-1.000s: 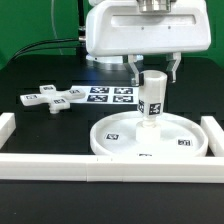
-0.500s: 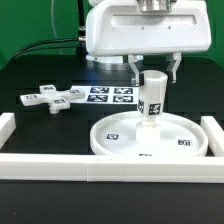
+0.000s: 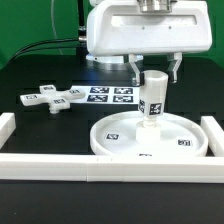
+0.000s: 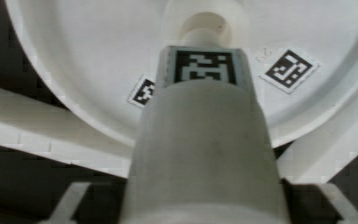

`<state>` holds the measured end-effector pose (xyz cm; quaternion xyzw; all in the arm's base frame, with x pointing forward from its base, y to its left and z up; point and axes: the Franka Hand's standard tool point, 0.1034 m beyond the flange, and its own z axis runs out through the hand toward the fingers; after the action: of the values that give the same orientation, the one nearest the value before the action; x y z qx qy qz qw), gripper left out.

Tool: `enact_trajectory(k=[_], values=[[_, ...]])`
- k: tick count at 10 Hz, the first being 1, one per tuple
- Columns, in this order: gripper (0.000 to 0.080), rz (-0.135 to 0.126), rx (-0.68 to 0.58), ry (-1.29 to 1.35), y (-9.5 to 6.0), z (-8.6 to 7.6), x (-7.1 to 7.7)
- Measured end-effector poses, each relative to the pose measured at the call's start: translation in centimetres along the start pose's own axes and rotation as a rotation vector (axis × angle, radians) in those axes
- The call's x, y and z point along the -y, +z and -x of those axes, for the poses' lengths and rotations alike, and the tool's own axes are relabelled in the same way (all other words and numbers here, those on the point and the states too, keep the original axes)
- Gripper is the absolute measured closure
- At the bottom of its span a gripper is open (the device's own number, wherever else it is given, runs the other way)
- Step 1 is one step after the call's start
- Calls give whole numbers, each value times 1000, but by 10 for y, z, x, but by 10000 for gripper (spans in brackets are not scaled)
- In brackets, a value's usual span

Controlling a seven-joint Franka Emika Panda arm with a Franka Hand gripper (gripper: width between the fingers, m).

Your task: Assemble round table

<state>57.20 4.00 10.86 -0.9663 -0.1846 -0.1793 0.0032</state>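
A black bench (image 3: 40,70) lies in front of a green backdrop, fenced at the front and sides by long white border bars (image 3: 60,165). The marker board (image 3: 110,95) lies flat towards the back.

The arm comes down from the top of the exterior view, its broad white hand housing tilted somewhat off straight down over the round disc (image 3: 115,142). The claw (image 3: 156,80) hangs directly above the disc's middle, with one finger (image 3: 136,72) on each side of the top of the cylinder leg (image 3: 153,100). Each finger presses against the leg, so the jaws are closed on it and grip it.

The leg stands upright at the centre of the disc. The disc lies flat near the front bar, rim up. The wrist view looks down the leg (image 4: 202,140) onto the disc (image 4: 87,50).

The cross-shaped base (image 3: 55,98) lies flat on the bench, well apart on the exterior view's left.
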Motion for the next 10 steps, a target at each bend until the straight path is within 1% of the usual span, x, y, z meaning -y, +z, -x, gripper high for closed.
enact_trajectory(k=[3,5,8,10], values=[[386,3,-4,0,0,1,0],[386,9,-14,0,-1,2,-1],[386,10,-10,0,-3,6,0],[386,11,-11,0,-1,8,1]])
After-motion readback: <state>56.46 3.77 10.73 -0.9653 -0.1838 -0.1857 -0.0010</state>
